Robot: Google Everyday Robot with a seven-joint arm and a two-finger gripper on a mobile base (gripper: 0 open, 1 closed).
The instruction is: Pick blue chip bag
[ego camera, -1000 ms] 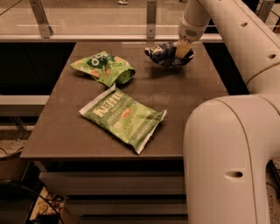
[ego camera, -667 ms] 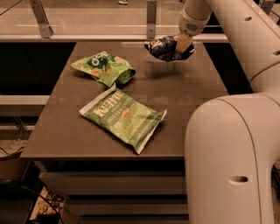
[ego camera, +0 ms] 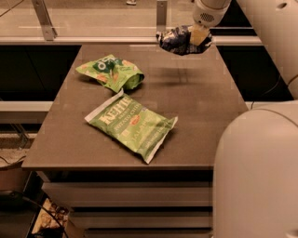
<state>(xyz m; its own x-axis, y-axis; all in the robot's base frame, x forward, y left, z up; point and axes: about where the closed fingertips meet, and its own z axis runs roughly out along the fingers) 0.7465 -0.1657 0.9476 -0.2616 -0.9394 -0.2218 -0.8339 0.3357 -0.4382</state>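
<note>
2 bags lie on the worktop [ego camera: 200, 102]: a small green bag [ego camera: 111, 72] at far left and a Kettle bag [ego camera: 131, 124] near the centre. Above the far right edge, the pincer [ego camera: 199, 35] clasps the blue bag [ego camera: 177, 41], clear of the surface.

Gripper [ego camera: 194, 38] at top of view, right of centre: pale yellowish finger pad [ego camera: 199, 34] under rounded white wrist cap [ego camera: 210, 9] bearing a patch of small dark perforations. Smooth glossy off-white arm shell [ego camera: 272, 37], one dark recessed dot. Broad rounded off-white housing [ego camera: 256, 176], lower right.
</note>
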